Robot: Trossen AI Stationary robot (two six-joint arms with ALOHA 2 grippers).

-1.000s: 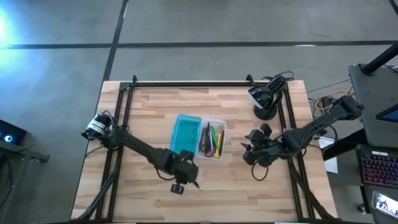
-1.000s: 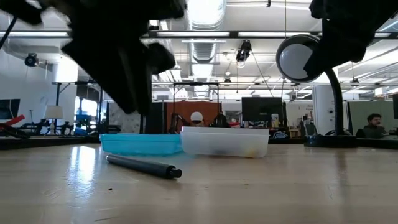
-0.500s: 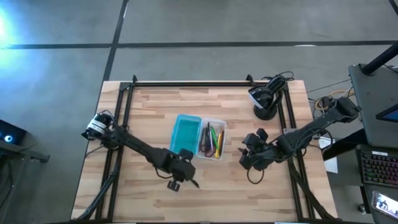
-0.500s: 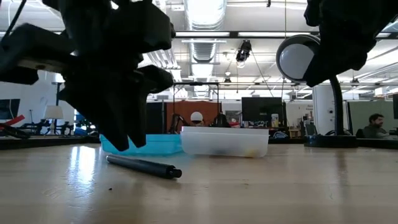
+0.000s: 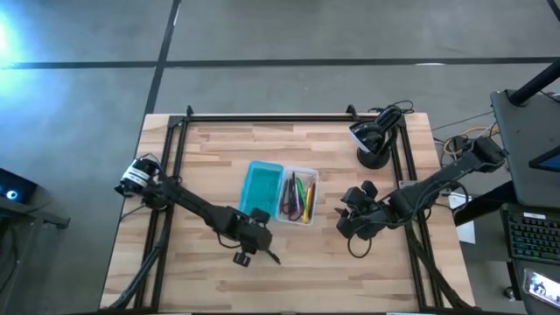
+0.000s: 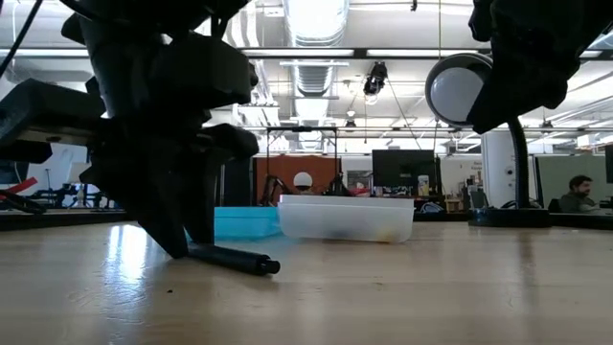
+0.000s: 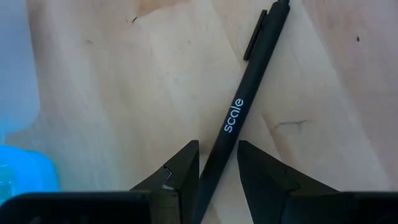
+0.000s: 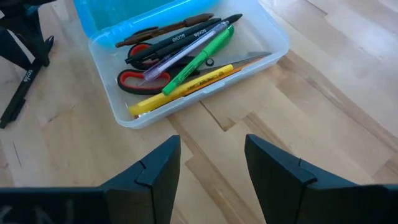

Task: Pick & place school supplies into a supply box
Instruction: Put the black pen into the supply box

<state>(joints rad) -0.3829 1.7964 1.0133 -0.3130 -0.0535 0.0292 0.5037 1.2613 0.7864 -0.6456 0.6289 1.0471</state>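
Here, a light wooden table (image 5: 210,157) carries a clear supply box (image 5: 297,196) near its middle, with a teal lid (image 5: 260,191) lying flat right beside it, on the left arm's side. Inside the box lie several school supplies: a green pen (image 8: 199,59), a yellow pencil (image 8: 186,90), a purple pen (image 8: 180,55), dark pens and red-handled scissors (image 8: 140,81), all resting lengthwise. One black pen (image 7: 239,118) remains outside on the table, close to the lid's near end; white lettering runs along its barrel. The left claw (image 7: 217,171) is lowered right down to the table over this pen, its two dark fingers (image 7: 180,171) open and standing on either side of the barrel without clamping it. In the low view, the pen (image 6: 235,258) lies flat on the wood with the left claw (image 6: 187,244) reaching down to it. The right claw (image 5: 350,220) hovers on the other side of the box, near it, with its fingers (image 8: 158,168) spread apart and holding nothing. A black desk lamp (image 5: 372,140) stands at the far right corner of the table.
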